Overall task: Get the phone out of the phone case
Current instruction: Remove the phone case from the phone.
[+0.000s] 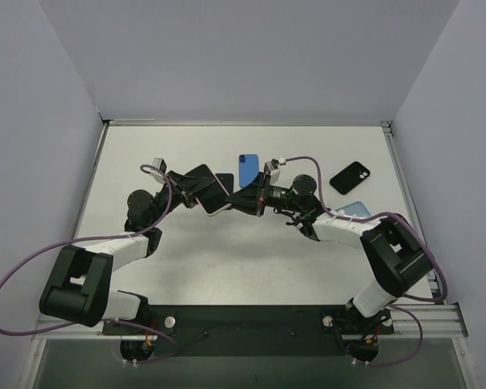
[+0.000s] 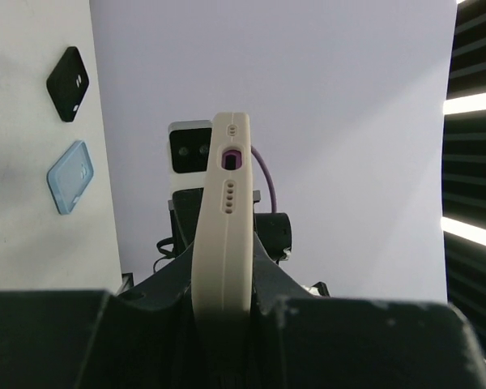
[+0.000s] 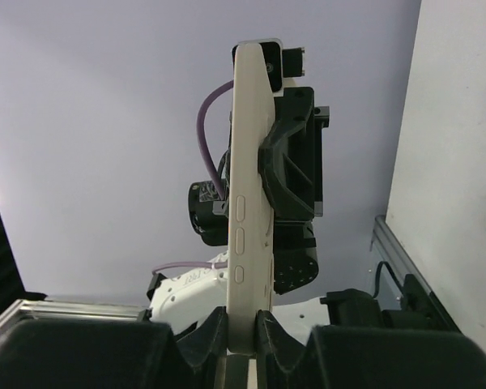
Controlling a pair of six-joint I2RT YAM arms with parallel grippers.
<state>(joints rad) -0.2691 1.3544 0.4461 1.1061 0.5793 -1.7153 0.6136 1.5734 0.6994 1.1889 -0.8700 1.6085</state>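
Both the left pincer [image 2: 220, 320] and the right pincer [image 3: 241, 332] pinch the cream phone case [image 3: 249, 203] above the desk [image 1: 227, 259] (phone [image 2: 228, 161] seemingly inside), so the 1 real step, extraction, remains.

Lower end of phone case [image 3: 247, 203] seems hidden inside right gripper [image 3: 241, 322].

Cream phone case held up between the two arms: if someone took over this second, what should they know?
Left pincer: shut on the cream case.
Right pincer: shut on the same case, at the other end.
The case is held edge-on between the arms, lifted off the table.
Done: case picked up and gripped from both sides.
Left: pulling the phone and case apart. These views suggest that a phone is inside.
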